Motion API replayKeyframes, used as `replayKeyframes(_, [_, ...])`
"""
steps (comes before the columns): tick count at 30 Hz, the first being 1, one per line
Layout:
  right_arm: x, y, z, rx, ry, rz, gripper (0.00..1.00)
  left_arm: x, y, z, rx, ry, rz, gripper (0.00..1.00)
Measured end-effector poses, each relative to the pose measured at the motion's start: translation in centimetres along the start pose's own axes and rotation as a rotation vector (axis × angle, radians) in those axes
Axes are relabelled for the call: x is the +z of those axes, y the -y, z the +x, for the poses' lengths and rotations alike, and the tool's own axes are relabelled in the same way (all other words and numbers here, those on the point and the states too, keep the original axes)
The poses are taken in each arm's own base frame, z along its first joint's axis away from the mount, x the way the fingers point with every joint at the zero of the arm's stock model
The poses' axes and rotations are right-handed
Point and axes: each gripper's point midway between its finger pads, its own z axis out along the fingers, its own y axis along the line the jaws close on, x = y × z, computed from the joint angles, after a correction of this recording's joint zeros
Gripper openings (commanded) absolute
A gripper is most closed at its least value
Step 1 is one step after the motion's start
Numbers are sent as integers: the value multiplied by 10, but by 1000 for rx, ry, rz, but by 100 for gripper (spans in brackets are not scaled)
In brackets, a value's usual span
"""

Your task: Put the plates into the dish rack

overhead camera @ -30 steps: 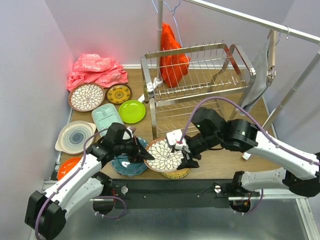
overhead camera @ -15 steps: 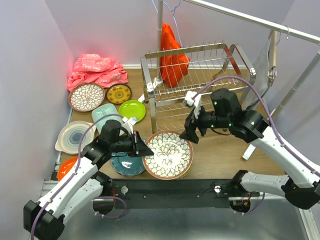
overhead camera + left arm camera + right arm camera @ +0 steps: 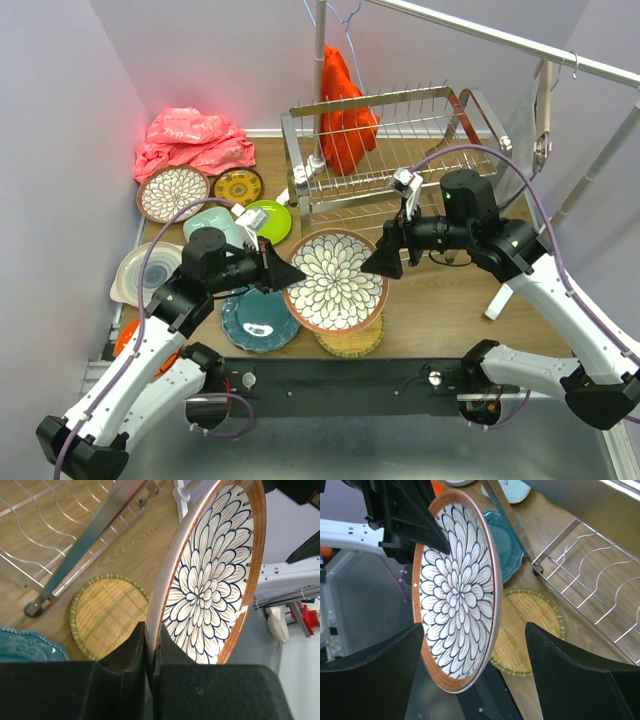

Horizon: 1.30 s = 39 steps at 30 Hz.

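The left gripper (image 3: 150,645) is pinched narrow on the brown rim of a white petal plate (image 3: 338,280), holding it off the table and tilted up on edge, its patterned face turned toward the right arm. The right gripper (image 3: 385,262) stands wide, its jaws spread before that face just beside the plate's right edge, gripping nothing.

Under the raised plate a woven-yellow plate (image 3: 350,342) lies flat on the wooden table (image 3: 450,310), and a teal scalloped plate (image 3: 255,322) lies beside it to the left. Further left are a grey-swirl plate (image 3: 140,272) and an orange plate (image 3: 125,335) at the table's edge. Behind them sit a mint divided tray (image 3: 205,225), a lime green plate (image 3: 268,224), a small dark-yellow plate (image 3: 238,187) and a second petal plate (image 3: 173,193).

The dish rack (image 3: 400,150), chrome and two-tiered, stands at the back centre, its wire tiers bare of plates. A red-orange cloth (image 3: 345,110) hangs behind its upper tier from a hanger on an upright pole. A crumpled pink cloth (image 3: 190,140) fills the back left corner. Pale lavender walls (image 3: 60,150) close in the left and rear, and a metal rail (image 3: 500,40) slants overhead on the right.
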Motion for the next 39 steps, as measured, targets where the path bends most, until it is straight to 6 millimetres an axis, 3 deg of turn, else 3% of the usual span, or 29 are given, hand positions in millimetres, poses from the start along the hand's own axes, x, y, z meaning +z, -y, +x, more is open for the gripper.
replayKeyframes(8, [4, -4, 10, 62, -35, -30, 81, -1, 11, -23, 75, 78, 19, 0])
replayKeyframes(19, [9, -2, 12, 103, -58, -26, 56, -3, 25, -38, 112, 123, 56, 0])
replayKeyframes(21, [9, -2, 8, 105, -53, -26, 50, -3, 27, -39, 113, 128, 63, 0])
replayKeyframes(25, [7, -5, -3, 103, -38, -27, 26, -3, 28, -41, 114, 138, 66, 0])
replayKeyframes(26, [6, -5, -7, 99, -32, -25, 24, -3, 28, -42, 112, 139, 64, 0])
replayKeyframes(32, [12, 16, -11, 100, -41, 84, 3, -1, 27, -51, 94, 172, 35, 0])
replayKeyframes(36, [11, 22, -9, 93, -67, 112, 1, 1, 24, -51, 76, 166, 15, 0])
replayKeyframes(39, [5, 17, -17, 70, -60, 109, 0, -1, 32, -57, 91, 182, 29, 0])
